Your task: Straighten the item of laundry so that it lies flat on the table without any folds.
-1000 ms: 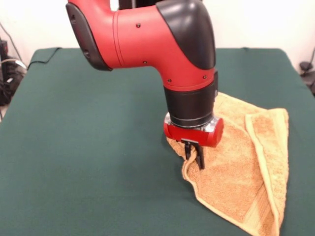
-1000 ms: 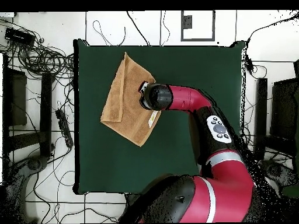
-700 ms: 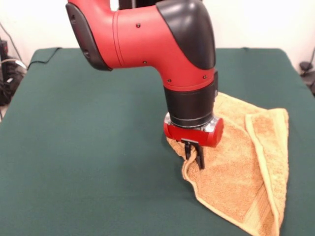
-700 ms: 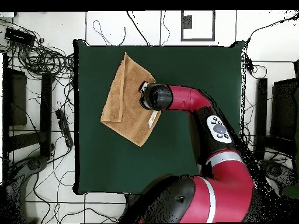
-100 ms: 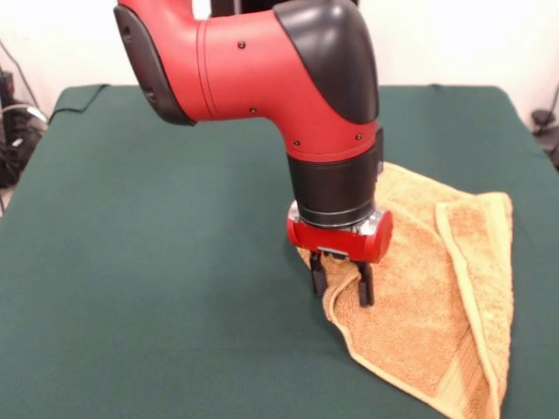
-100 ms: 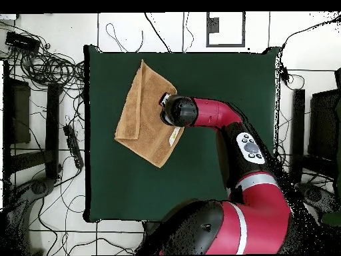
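A robotics lab: tangled black cables [image 6: 50, 67] strew the white tiled floor [image 6: 126, 30] around the green cloth-covered surface [image 6: 220, 80].

Towel [image 5: 437, 305] lower corner cut off at front view's bottom edge, tool hidden under arm [image 6: 200, 113] overhead

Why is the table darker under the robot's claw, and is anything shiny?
Front view: the arm blocks the light, so a soft shadow falls on the table beside the claw and the towel; the red arm shell shows pale glossy highlights. Overhead view: the light is even, with hardly any shadow around the towel.
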Action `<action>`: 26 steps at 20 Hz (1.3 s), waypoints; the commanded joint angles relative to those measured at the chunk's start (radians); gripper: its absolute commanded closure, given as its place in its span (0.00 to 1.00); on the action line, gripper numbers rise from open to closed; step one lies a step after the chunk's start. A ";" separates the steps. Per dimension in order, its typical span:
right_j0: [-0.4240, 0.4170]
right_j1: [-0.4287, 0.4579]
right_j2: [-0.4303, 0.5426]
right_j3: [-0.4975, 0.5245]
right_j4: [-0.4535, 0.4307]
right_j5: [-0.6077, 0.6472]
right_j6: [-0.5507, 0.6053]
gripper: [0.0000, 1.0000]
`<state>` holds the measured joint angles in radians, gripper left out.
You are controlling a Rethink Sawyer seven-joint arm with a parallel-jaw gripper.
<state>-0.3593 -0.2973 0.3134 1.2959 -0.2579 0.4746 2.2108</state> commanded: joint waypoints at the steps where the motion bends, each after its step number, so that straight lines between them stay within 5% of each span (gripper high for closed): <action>1: 0.005 0.036 -0.002 0.096 -0.025 -0.024 0.024 0.00; 26: -0.029 -0.013 0.027 0.169 -0.020 -0.011 -0.001 0.00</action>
<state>-0.4030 -0.3327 0.3131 1.3686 -0.2583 0.4615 2.2108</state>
